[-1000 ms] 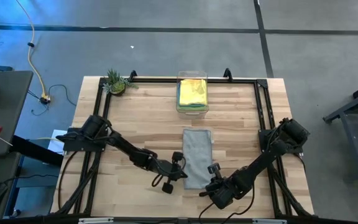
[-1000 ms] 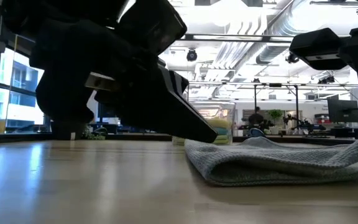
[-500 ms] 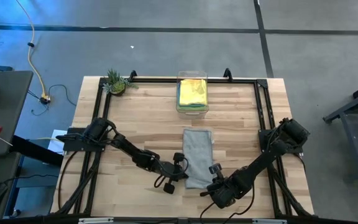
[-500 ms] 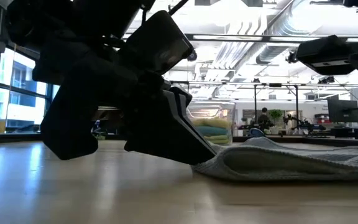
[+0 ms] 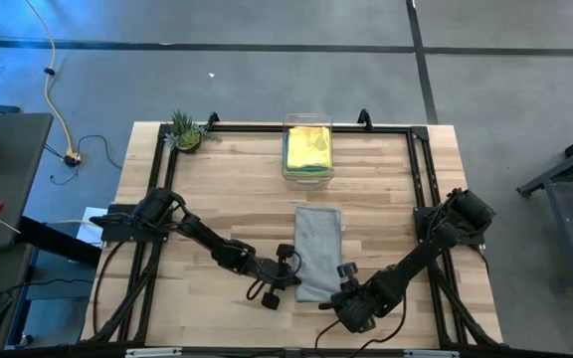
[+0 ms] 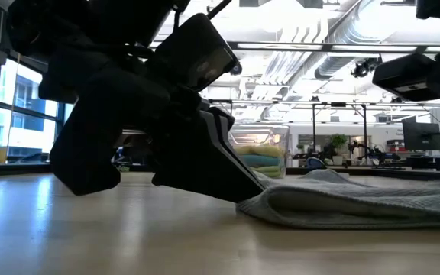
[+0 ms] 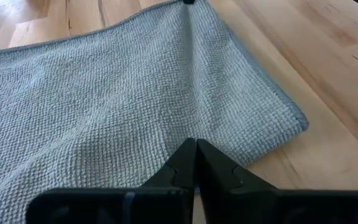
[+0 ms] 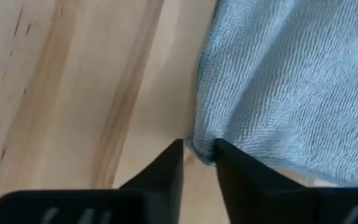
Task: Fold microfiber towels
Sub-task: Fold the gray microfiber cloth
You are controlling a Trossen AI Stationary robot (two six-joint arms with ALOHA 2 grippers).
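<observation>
Grey waffle-weave microfiber towel [image 5: 317, 251], lying flat as a long rectangle in the middle of the pale wooden tabletop [image 5: 227, 184], near edge toward the two arms. Soft, light and limp by the look of the weave: likely to drape and sag from any pinch, to drag rather than slide cleanly on the wood, nothing fragile about it. Best taken at the two near corners, thin hemmed edges that can be nipped without bunching. Left gripper [image 7: 196, 163] at the near left corner, jaws pressed together, tips on or just over the cloth; whether fabric is caught between them cannot be told. Right gripper [image 8: 199, 163] at the near right corner, jaws a little apart with the towel's hem corner sitting in the gap. Folded yellow and green cloths in the clear plastic bin [image 5: 307, 149] at the far side.
</observation>
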